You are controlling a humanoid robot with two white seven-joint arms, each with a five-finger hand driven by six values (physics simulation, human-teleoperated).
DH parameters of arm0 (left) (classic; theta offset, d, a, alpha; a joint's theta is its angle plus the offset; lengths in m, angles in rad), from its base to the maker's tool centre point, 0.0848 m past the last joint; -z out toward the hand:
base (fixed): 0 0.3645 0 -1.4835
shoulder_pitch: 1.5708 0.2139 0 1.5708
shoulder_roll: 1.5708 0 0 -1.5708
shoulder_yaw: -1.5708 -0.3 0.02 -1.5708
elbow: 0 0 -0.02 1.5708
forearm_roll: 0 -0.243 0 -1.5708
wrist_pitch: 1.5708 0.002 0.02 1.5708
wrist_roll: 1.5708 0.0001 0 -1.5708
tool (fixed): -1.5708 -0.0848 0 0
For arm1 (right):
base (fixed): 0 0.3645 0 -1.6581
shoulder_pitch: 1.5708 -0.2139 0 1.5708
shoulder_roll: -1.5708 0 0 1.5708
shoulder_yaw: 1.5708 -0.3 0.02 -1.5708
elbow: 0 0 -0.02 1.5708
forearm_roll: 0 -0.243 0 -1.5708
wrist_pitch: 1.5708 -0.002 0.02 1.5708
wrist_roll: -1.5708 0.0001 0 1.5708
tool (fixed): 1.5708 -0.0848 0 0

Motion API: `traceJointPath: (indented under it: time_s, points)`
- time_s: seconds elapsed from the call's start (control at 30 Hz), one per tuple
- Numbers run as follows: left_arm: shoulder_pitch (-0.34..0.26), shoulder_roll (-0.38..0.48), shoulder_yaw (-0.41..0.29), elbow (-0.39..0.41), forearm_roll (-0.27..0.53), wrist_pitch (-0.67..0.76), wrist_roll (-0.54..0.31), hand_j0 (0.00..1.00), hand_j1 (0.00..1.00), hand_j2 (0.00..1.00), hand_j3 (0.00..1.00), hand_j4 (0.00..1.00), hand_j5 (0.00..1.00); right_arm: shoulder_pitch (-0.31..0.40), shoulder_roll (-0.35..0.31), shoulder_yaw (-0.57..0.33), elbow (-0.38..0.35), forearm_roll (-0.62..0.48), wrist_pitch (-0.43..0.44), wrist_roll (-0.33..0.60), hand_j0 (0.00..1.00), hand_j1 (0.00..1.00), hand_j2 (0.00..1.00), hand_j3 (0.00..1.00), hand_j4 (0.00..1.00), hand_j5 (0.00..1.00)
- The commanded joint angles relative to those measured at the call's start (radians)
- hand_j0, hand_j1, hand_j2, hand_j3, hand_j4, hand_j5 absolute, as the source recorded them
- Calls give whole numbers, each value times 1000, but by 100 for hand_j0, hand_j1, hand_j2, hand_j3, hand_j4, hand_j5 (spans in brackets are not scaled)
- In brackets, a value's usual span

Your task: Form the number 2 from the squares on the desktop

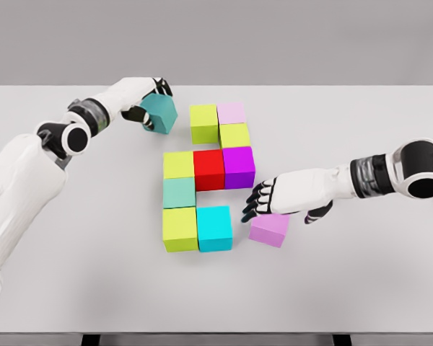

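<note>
Coloured cubes form a partial figure on the white table (361,288): a lime cube (203,123) and a pale pink cube (231,112) on top, a lime cube (235,135) below, then a row of lime (178,164), red (208,169) and purple (239,166). A mint cube (179,192) sits under that, above lime (180,228) and cyan (214,228). My left hand (150,108) is shut on a teal cube (161,112), held left of the top row. My right hand (258,202) rests with fingers curled over a violet cube (269,228) right of the cyan one.
The table's far edge runs just behind the teal cube. Its front edge lies near the bottom of the view.
</note>
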Motion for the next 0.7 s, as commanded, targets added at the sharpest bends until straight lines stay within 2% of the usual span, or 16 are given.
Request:
traceJointPath:
  time_s: [0.0,0.2,0.27,0.4,0.67]
  points:
    - [0,-17,1,15,-3,2,7,47,47,47,47,47,47,0,-1,-5,-1,-8,2,-5,100,100,100,100,100,100]
    - [-2,-39,0,36,-6,8,5,47,47,47,47,47,47,-9,-3,-6,0,-13,2,-8,100,100,100,100,100,100]
    - [-5,-39,0,38,-6,11,7,47,47,47,47,47,47,-5,-17,-52,0,-14,2,-8,100,100,100,100,100,100]
    - [-5,-40,-2,38,-6,28,5,47,47,47,47,47,47,-3,-26,-81,7,-16,2,-8,100,100,100,100,100,100]
    - [-2,-39,-3,32,6,28,-6,47,47,47,47,47,47,-5,-21,-85,131,-22,2,-6,100,100,100,100,100,100]
